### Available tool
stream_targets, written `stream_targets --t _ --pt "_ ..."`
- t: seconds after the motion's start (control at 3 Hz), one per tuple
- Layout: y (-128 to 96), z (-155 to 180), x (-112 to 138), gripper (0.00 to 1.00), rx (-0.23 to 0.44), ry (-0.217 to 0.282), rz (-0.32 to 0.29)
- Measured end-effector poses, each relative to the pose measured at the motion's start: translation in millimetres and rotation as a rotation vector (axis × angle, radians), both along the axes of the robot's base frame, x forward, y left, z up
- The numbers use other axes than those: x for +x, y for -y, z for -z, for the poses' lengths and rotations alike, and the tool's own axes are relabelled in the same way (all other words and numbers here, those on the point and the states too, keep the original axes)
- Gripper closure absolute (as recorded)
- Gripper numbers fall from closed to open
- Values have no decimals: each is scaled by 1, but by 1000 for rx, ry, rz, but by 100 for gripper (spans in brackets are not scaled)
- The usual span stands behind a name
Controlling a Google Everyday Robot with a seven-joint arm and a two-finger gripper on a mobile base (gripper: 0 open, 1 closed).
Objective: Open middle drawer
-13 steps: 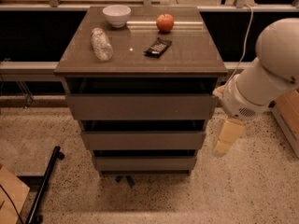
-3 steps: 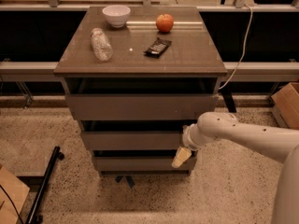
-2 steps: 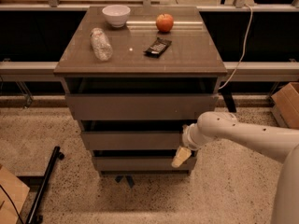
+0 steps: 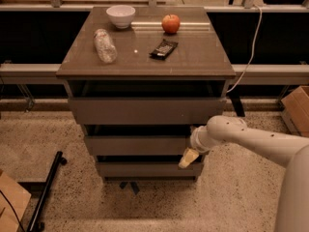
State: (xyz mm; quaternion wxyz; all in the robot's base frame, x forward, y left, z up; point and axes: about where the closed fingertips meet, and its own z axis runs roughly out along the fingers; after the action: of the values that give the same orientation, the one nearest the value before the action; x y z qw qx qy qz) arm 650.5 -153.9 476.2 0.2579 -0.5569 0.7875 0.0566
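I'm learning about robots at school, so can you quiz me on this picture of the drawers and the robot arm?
1. Which fruit sits on the cabinet top? A banana, B apple, C pear.
2. True or false: the bottle stands upright.
3. Fill in: the gripper is at the front of the middle drawer, at its ____ end in the picture.

Key: 1 B. 2 False, it lies on its side. 3 right.
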Motion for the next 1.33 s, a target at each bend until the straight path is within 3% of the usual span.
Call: stream_targets --t 0.67,1.0,1.33 --pt "25 43 38 0 52 -36 59" --pt "31 74 51 17 79 -98 83" --pt "33 70 53 40 83 -104 86"
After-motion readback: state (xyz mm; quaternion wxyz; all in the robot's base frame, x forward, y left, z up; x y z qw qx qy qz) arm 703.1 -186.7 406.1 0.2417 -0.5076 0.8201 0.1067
